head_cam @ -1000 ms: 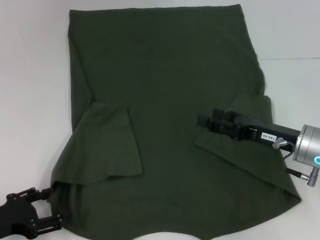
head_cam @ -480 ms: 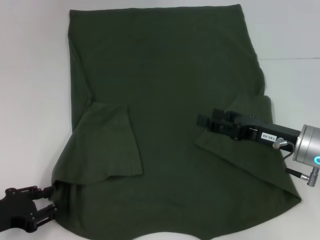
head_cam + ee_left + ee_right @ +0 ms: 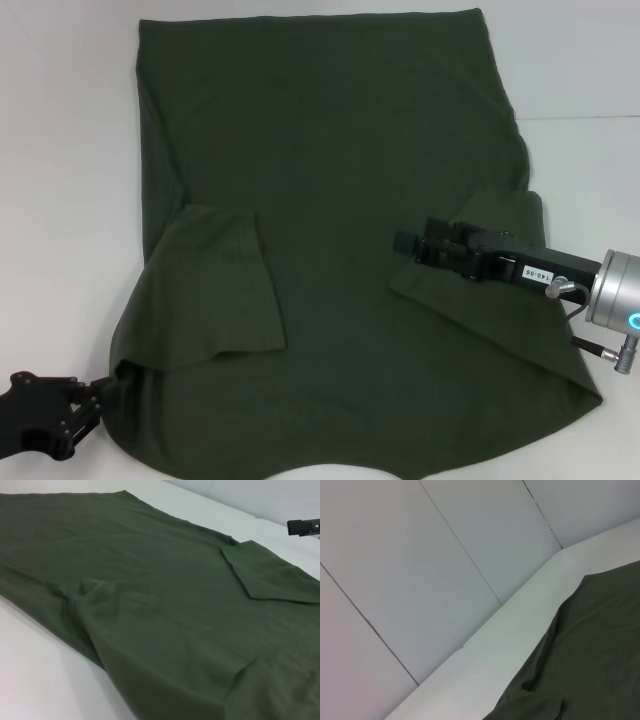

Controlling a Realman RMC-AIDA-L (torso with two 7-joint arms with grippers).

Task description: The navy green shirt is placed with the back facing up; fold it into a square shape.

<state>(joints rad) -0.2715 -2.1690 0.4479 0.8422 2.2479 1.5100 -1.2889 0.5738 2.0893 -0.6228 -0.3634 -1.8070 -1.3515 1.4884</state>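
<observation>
Head view: the large dark olive-green cotton shirt [image 3: 340, 200] lies spread flat on the white table [image 3: 60, 150], plain side up, both short sleeves folded inward onto the body. The black left gripper [image 3: 100, 392] sits at the near left corner of the shirt, fingers closing on the cloth edge there. Bare table lies open just outward of it. The black right gripper [image 3: 415, 243] hovers over the folded right sleeve, pointing inward; its fingers are parted. Open table lies beyond the shirt's right edge.

Left wrist view: the shirt's edge runs diagonally, bare white surface alongside; the folded sleeve lies farther off.

Right wrist view: the shirt's edge, white table, grey wall panels [image 3: 420, 570].
</observation>
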